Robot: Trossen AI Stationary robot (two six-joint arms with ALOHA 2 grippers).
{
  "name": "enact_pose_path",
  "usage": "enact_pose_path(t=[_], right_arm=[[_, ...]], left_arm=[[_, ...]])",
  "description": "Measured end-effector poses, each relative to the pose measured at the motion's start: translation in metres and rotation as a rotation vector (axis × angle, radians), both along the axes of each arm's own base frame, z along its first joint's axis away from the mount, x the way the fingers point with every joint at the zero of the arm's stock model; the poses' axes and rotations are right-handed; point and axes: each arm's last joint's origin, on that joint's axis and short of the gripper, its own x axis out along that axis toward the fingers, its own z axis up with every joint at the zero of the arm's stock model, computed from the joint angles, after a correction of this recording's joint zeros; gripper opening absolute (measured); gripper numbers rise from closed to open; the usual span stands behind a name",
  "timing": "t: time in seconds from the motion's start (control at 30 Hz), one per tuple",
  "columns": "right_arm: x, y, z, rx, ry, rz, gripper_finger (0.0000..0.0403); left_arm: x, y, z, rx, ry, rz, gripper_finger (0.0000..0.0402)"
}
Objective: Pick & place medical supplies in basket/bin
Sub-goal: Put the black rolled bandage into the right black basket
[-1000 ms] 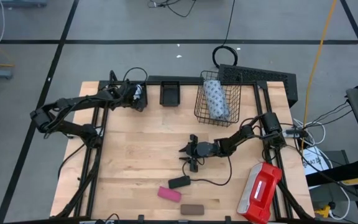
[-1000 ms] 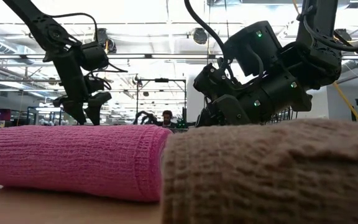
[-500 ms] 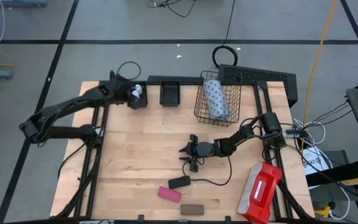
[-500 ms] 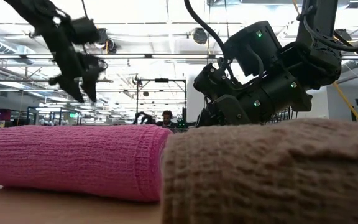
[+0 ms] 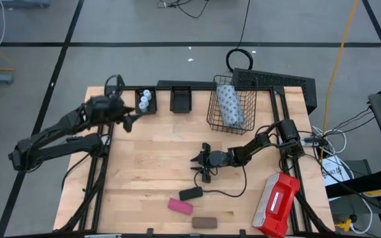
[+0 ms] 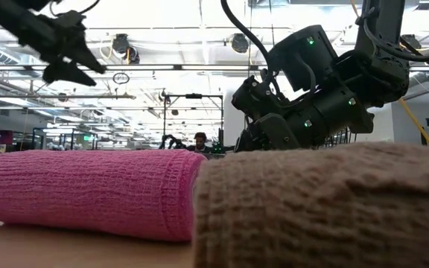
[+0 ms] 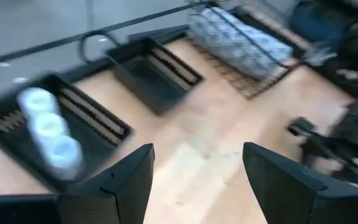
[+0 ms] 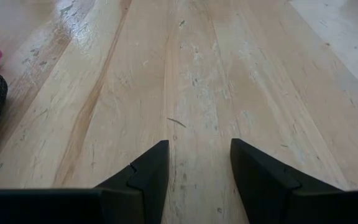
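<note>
Hovering upper left in the high view beside the vial tray [image 5: 145, 102], left gripper [image 5: 130, 120] gapes empty; right gripper [image 5: 200, 164], centre, fingers apart, holds nothing.

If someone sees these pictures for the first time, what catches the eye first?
The large red-and-white case at the table's near right corner stands out. At the far edge, the black wire-mesh basket holds a pale dotted pack. Three white round vials sit in a small black tray nearby.

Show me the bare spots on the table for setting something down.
Bare wood lies between the left gripper and the right gripper, and below the second tray. Crowded: the front edge, with black, pink and brown blocks.
</note>
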Motion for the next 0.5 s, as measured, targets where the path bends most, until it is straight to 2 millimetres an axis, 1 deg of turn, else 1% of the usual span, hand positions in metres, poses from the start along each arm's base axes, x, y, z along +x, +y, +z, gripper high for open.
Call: enact_pose_path(t=[0.17, 0.23, 0.3, 0.37, 0.5], right_arm=[[0.0, 0.0, 0.0, 0.0, 0.0, -0.001, 0.0159], [0.0, 0.0, 0.0, -0.001, 0.0, -0.002, 0.0158], [0.0, 0.0, 0.0, -0.001, -0.001, -0.002, 0.0158], [0.0, 0.0, 0.0, -0.001, 0.0, -0.002, 0.016], [0.0, 0.0, 0.0, -0.001, 0.001, -0.001, 0.0162]], left_arm=[[0.002, -0.019, -0.044, -0.034, -0.136, -0.116, 0.0255], [0.005, -0.026, -0.056, -0.013, -0.192, -0.182, 0.0255], [0.007, -0.031, -0.064, 0.036, -0.233, -0.237, 0.0255], [0.006, -0.036, -0.068, 0.105, -0.235, -0.27, 0.0255], [0.003, -0.042, -0.068, 0.213, -0.212, -0.244, 0.0255]])
